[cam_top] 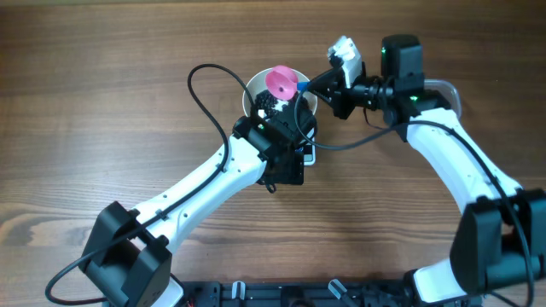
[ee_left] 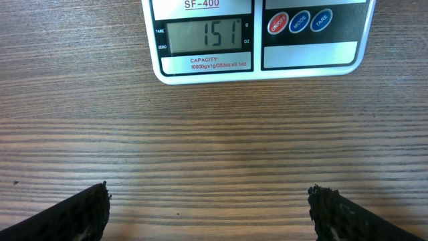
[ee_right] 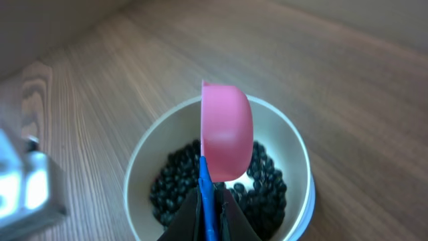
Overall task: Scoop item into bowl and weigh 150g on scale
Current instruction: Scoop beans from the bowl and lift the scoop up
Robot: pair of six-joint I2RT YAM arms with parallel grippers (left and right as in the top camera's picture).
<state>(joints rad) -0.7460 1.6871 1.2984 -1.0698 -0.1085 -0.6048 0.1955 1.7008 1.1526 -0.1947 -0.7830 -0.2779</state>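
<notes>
The white bowl (cam_top: pixel 256 92) (ee_right: pixel 287 144) sits on the scale (ee_left: pixel 257 63), and the item, glossy black beans (ee_right: pixel 264 191), covers its bottom. The scale's display (ee_left: pixel 204 37) reads 151. My right gripper (ee_right: pixel 208 217) is shut on the blue handle (ee_right: pixel 206 194) of a pink scoop (ee_right: pixel 227 134) (cam_top: pixel 280 81), which hangs tipped on its side over the bowl. My left gripper (ee_left: pixel 210 214) stands open over bare wood just in front of the scale, with nothing between its fingers (ee_left: pixel 87 211). From overhead the left arm (cam_top: pixel 281 145) hides most of the scale.
A clear tub's edge (cam_top: pixel 450 89) shows behind the right arm at the right. A blurred white and grey block (ee_right: pixel 27 184) stands at the left edge of the right wrist view. A black cable (cam_top: pixel 200 89) loops left of the bowl. Wood table all round.
</notes>
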